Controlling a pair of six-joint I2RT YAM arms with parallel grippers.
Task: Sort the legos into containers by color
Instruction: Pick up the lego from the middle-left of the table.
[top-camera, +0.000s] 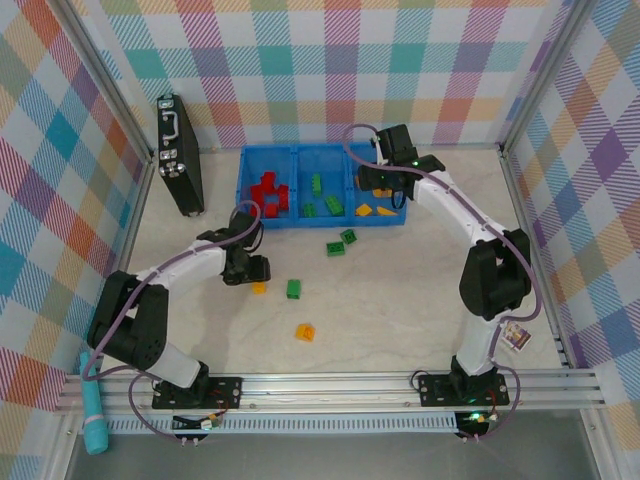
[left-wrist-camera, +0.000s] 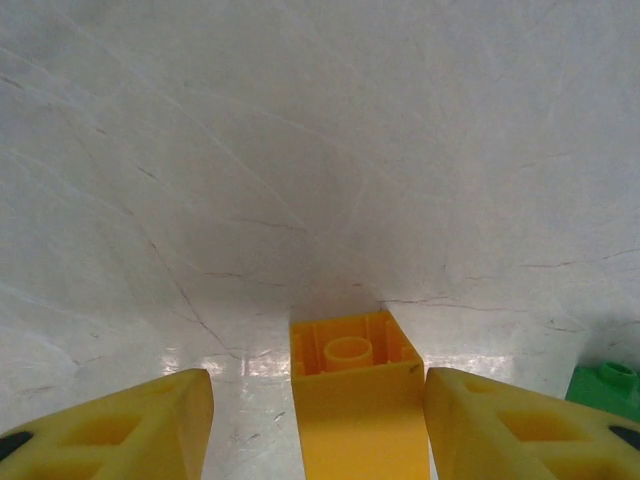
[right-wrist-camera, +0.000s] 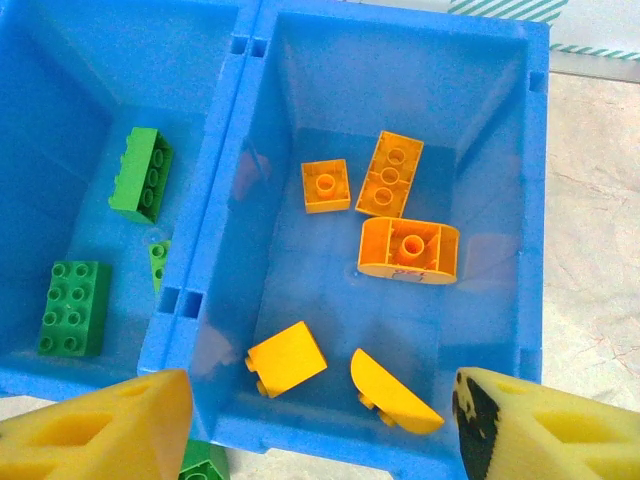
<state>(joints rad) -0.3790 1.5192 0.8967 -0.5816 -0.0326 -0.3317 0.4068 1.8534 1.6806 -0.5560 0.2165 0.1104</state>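
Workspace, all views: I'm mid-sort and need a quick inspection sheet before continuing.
Surface: marble table, no spills seen.
Job's things: containers hold red, green and orange legos in separate bins; loose on the table are a green pair, a green brick and an orange brick.
Clutter: black case by the left wall; card near the right arm.
Grippers: left gripper open, straddling a yellow brick; right gripper open above the orange bin.
Cables: purple cables along both arms.
Surroundings: plaid walls, metal rail.
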